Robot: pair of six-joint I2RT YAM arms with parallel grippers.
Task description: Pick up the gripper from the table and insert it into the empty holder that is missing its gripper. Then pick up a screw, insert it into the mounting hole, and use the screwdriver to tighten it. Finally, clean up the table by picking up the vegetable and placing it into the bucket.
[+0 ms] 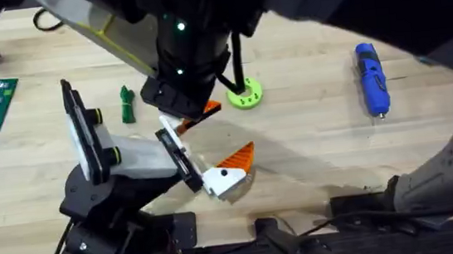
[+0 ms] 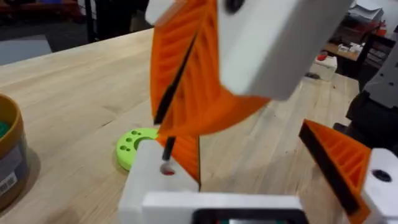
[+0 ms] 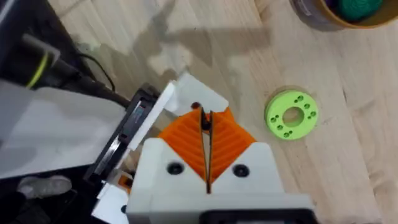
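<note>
Pinching a screw (image 3: 203, 119) at the holder (image 1: 142, 156), the right claw (image 3: 205, 127) blocks overhead sight.

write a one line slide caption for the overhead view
Holder on its black arm at the table's front, one orange-tipped gripper fitted; screwdriver, green disc and vegetable lie behind.

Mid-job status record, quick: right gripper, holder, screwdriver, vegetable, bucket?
right gripper: shut, at the holder's black rail
holder: one mounted gripper in place
screwdriver: lying on table, away from both arms
vegetable: on table beside holder, not in bucket
bucket: upright, near lime green disc
</note>
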